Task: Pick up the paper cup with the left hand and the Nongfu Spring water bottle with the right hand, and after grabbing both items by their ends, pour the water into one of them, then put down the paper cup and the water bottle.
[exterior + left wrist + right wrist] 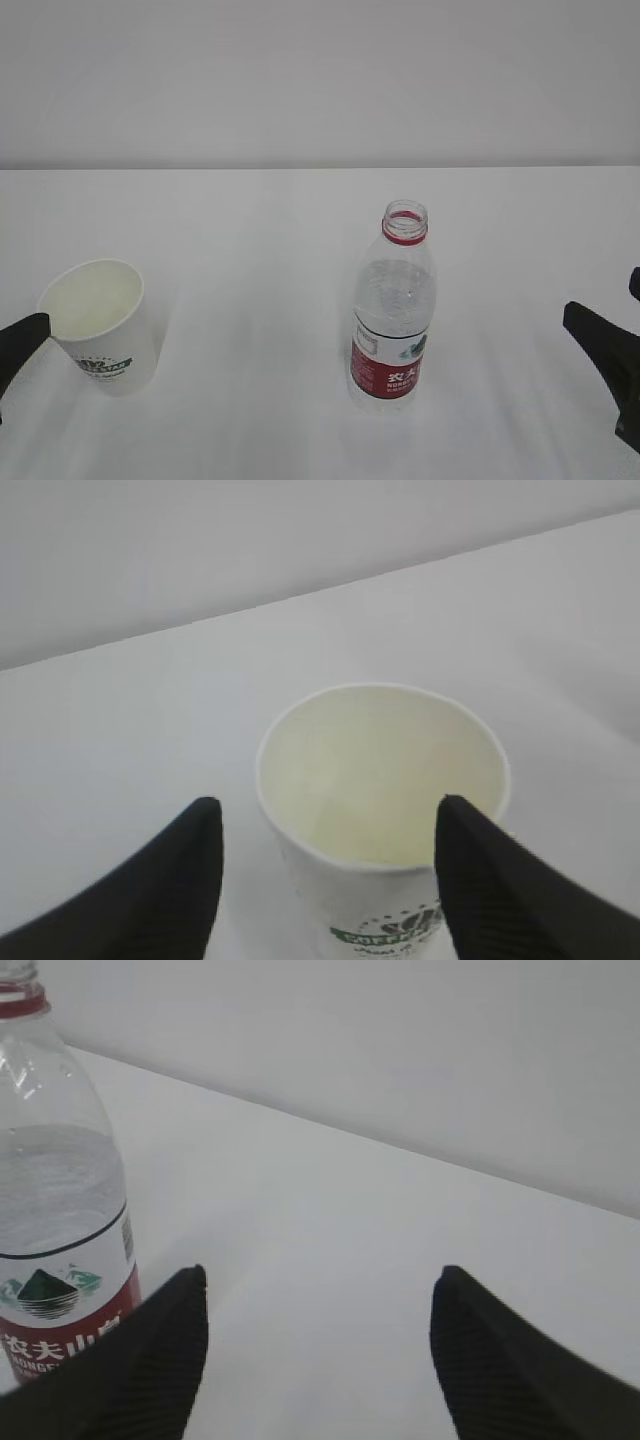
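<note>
The white paper cup (100, 325) stands upright at the table's left, its green logo facing the front. In the left wrist view the paper cup (380, 810) sits between my open left gripper (327, 805); the right finger (500, 890) overlaps its wall, while the left finger stands apart from it. The Nongfu Spring water bottle (393, 310) stands uncapped near the middle, holding water (395, 300) up to its shoulder. My right gripper (318, 1275) is open on bare table, with the bottle (55, 1190) to the left of its left finger.
A white table (250, 230) runs back to a plain pale wall. One dark finger (22, 338) shows at the left edge of the exterior view, just beside the cup. Another finger (610, 355) shows at the right edge, well away from the bottle.
</note>
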`<action>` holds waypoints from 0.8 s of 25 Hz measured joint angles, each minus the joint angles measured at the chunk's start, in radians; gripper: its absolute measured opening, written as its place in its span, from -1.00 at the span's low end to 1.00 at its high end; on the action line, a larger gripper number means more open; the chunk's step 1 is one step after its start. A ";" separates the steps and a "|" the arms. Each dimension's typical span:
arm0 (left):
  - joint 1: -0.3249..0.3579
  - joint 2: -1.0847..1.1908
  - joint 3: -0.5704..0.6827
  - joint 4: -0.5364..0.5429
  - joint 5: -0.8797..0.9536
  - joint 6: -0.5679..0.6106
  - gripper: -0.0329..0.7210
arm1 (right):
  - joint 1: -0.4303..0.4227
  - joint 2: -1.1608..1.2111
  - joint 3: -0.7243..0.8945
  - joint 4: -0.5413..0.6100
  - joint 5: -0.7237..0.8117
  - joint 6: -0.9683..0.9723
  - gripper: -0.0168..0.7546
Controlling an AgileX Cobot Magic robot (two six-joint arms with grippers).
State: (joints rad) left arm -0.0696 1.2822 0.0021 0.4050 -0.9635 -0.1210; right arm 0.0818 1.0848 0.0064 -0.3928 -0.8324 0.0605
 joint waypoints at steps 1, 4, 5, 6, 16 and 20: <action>0.000 0.000 0.000 0.021 0.000 0.000 0.37 | 0.000 0.000 0.000 -0.004 0.000 0.003 0.41; 0.000 0.000 0.000 0.073 -0.006 0.000 0.37 | 0.000 0.000 0.000 -0.010 -0.002 0.009 0.41; 0.000 0.000 0.000 0.088 -0.006 0.000 0.37 | 0.000 0.000 0.000 -0.012 -0.002 0.011 0.41; 0.000 0.000 0.000 0.099 -0.006 0.000 0.38 | 0.000 0.000 0.000 -0.014 -0.002 0.017 0.41; 0.000 0.000 0.000 0.128 0.026 -0.030 0.73 | 0.000 0.000 0.000 -0.092 -0.006 0.117 0.51; 0.000 0.000 0.000 0.132 0.046 -0.045 0.75 | 0.000 0.000 0.000 -0.123 -0.006 0.139 0.61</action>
State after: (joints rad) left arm -0.0696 1.2822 0.0021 0.5367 -0.9173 -0.1664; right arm 0.0818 1.0848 0.0064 -0.5158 -0.8383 0.1997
